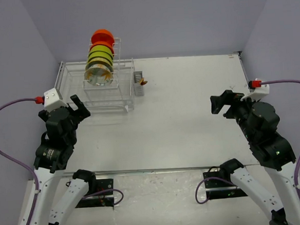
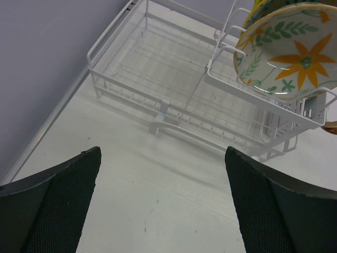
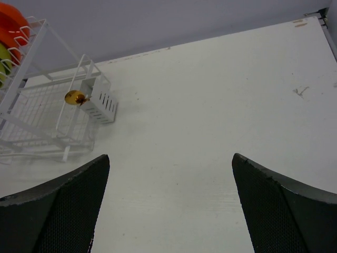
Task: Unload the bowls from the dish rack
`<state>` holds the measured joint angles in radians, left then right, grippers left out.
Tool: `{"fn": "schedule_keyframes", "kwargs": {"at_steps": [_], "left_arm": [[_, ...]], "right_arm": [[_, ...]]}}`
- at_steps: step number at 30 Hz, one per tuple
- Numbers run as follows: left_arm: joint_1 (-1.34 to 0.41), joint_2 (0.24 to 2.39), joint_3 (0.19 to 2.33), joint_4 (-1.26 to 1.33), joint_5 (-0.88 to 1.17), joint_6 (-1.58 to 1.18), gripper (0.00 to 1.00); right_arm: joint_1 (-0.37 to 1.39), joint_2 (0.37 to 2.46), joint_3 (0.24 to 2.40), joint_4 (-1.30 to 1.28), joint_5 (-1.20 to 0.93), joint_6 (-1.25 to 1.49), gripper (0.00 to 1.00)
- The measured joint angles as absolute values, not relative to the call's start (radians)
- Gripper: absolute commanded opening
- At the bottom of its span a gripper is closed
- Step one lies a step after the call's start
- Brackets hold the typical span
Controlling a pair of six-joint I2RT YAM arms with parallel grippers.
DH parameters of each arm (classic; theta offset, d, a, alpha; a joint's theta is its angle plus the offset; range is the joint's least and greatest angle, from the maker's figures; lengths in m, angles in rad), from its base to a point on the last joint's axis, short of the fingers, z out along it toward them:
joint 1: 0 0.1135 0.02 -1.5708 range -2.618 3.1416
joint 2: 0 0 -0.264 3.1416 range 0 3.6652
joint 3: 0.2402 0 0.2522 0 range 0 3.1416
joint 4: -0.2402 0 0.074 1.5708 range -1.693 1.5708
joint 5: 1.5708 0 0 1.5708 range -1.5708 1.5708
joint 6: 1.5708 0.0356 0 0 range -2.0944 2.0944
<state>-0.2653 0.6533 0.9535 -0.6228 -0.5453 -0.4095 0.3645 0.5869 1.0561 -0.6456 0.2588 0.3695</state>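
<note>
- Black mesh-padded fingers [image 2: 63, 205] of the left gripper [image 1: 80, 107] stand wide apart, holding nothing, near the dish rack [image 1: 67, 72].
- Right gripper [image 1: 219, 105] is likewise spread and empty, well apart from the rack, above the white table [image 1: 189, 89].
- In the rack's upright tier the bowls stand on edge: flower-patterned bowl [image 1: 98, 75] nearest, lime-green bowls [image 1: 100, 54] behind, orange-red bowl [image 1: 102, 36] last.
- Grey cutlery holder [image 1: 138, 83] hangs on the rack's right side.

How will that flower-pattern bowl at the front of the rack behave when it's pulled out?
The flower bowl stands on edge in the dish rack's upright slots, so it would probably roll or tip once freed. Its glossy surface looks slippery and rigid, perhaps breakable. Green bowls close behind might get jostled.
</note>
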Motion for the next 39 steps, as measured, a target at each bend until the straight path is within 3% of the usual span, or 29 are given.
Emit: {"fn": "schedule_keyframes", "kwargs": {"at_steps": [11, 17, 28, 31, 34, 39], "left_arm": [[-0.265, 0.636, 1.021, -0.68, -0.552, -0.531, 1.0], [-0.265, 0.602, 1.049, -0.641, -0.379, -0.767, 1.0], [-0.265, 0.829, 1.071, -0.437, -0.173, -1.094, 1.0], [-0.265, 0.906, 1.082, -0.366, -0.148, -1.136, 0.96], [-0.265, 0.983, 1.09, -0.3, -0.136, -1.164, 0.81], [-0.257, 1.041, 1.09, -0.226, -0.149, -1.184, 0.73]], "right_arm": [[0.364, 0.582, 1.056, -0.658, 0.278, 0.386, 0.99], [0.364, 0.579, 1.056, -0.657, 0.257, 0.409, 0.99], [0.364, 0.583, 1.053, -0.608, 0.109, 0.456, 0.99], [0.364, 0.583, 1.041, -0.603, 0.082, 0.463, 0.99], [0.364, 0.59, 1.031, -0.601, 0.061, 0.469, 0.99], [0.364, 0.6, 1.021, -0.599, 0.047, 0.471, 0.99]]}}
